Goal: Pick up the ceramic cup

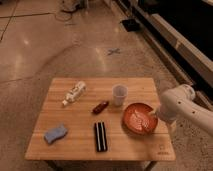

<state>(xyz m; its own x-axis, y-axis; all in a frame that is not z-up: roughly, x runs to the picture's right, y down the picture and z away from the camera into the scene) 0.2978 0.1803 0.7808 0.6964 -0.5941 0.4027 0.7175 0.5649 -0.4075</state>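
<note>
The ceramic cup is small, pale whitish-lavender and handleless. It stands upright on the wooden table, right of centre and just behind the orange plate. My white arm comes in from the right. The gripper sits at its end over the right rim of the orange plate, to the right of the cup and nearer the front, apart from it.
A white bottle with a printed label lies at the back left. A small red object lies left of the cup. A black bar-shaped object and a blue sponge lie near the front. A dark wall runs along the right.
</note>
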